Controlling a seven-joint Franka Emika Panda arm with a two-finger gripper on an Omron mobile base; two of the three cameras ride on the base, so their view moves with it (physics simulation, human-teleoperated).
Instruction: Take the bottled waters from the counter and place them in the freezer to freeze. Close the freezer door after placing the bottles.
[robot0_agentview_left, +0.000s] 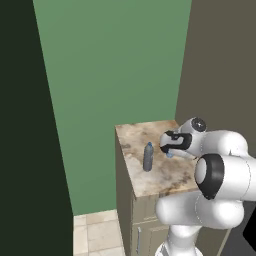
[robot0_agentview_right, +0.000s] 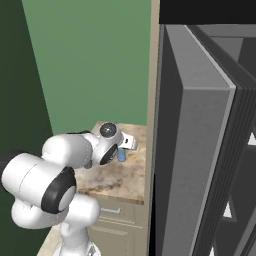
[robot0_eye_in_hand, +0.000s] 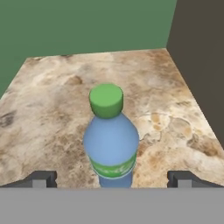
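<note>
Nearest the lens in the hand view stands the light blue bottle (robot0_eye_in_hand: 111, 142) with its green cap (robot0_eye_in_hand: 106, 100), upright at the lower centre of the frame on the marbled counter (robot0_eye_in_hand: 52, 118). To its left and right, at the bottom edge, the two dark fingertips (robot0_eye_in_hand: 41, 178) of the gripper (robot0_eye_in_hand: 111, 179) sit wide apart with the bottle between them; neither tip touches it, so the jaws stand fully spread and hold nothing.

In the left base view, a dark panel fills the left edge, then a green wall (robot0_agentview_left: 110, 65). At the centre the dark grey-blue bottle (robot0_agentview_left: 148, 157) stands upright on the counter (robot0_agentview_left: 145, 132), well apart from the wall. Just right of it the gripper (robot0_agentview_left: 168, 145) points at a sliver of light blue (robot0_agentview_left: 170, 154) under its tip. The white arm (robot0_agentview_left: 220, 175) bulks in the lower right.

In the right base view the arm (robot0_agentview_right: 45, 180) fills the lower left, the light blue bottle (robot0_agentview_right: 121, 155) shows just right of the wrist, and the grey freezer door (robot0_agentview_right: 200, 165), swung open, takes the right half of the frame.
</note>
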